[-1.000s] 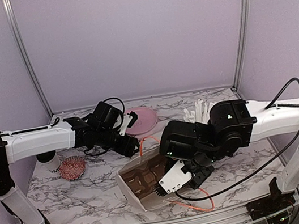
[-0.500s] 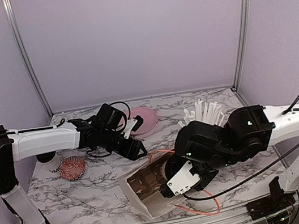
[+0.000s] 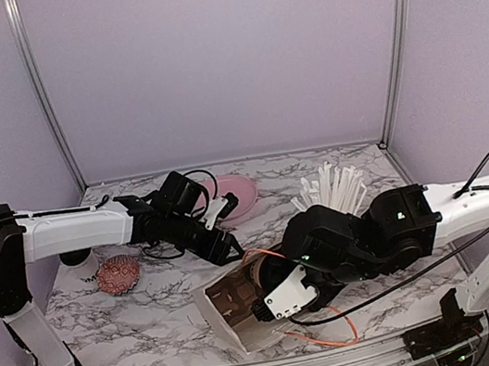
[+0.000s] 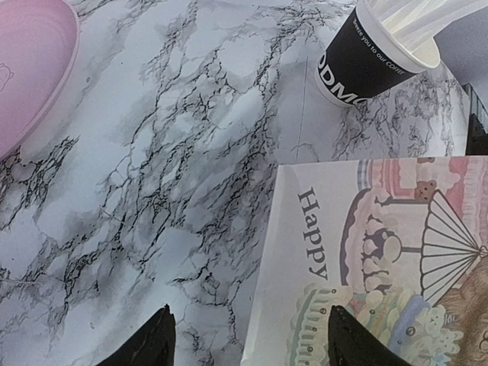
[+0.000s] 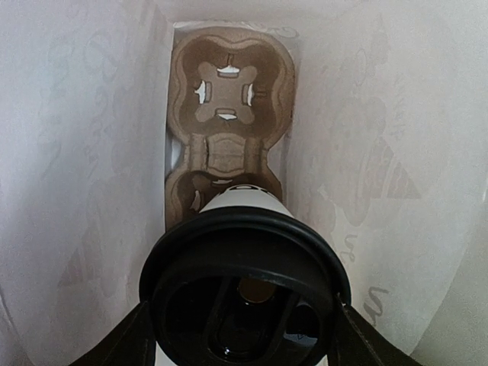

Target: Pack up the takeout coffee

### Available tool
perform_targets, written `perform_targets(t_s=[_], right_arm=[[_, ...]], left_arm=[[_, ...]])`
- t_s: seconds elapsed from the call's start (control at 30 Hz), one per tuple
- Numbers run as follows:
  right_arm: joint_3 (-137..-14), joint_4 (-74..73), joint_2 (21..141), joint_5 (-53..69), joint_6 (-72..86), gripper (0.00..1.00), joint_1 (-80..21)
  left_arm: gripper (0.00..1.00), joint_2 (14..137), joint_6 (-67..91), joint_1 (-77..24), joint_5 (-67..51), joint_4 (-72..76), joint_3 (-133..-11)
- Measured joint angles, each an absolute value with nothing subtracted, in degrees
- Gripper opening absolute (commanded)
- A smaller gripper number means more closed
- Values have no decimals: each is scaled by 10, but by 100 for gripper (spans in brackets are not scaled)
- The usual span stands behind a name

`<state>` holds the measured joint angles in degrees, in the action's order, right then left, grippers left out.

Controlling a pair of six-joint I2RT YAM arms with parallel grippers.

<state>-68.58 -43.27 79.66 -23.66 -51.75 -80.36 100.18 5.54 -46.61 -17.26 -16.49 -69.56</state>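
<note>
A white takeout cup with a black lid [image 5: 244, 282] is gripped at the lid by my right gripper [image 5: 244, 335], inside the white paper bag [image 5: 76, 152]. The cup's base is over the near pocket of a brown cardboard cup carrier [image 5: 229, 99] at the bag's bottom. In the top view the bag [image 3: 221, 311] stands upright, open at the top. My left gripper [image 4: 252, 343] is open and straddles the bag's printed "Happy" side edge [image 4: 366, 259]. In the top view it [image 3: 229, 247] is just above the bag. A white cup [image 3: 79, 261] stands partly hidden behind the left arm.
A black cup full of white straws [image 3: 330, 189] stands at the back right and also shows in the left wrist view [image 4: 358, 57]. A pink plate [image 3: 235, 194] lies at the back middle. A red patterned ball [image 3: 119, 274] sits at the left. An orange cord [image 3: 331, 333] trails near the front edge.
My right gripper has carried the cup further into the bag. My left gripper has moved right and down to the bag's upper edge.
</note>
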Motion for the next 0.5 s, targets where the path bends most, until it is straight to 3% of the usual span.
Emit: perform_targets(t_s=[0.5], right_arm=[[-683,-409,814,-212,-523,34,-775]], left_arm=[[68,1002,52,-466,-189,-160,-689]])
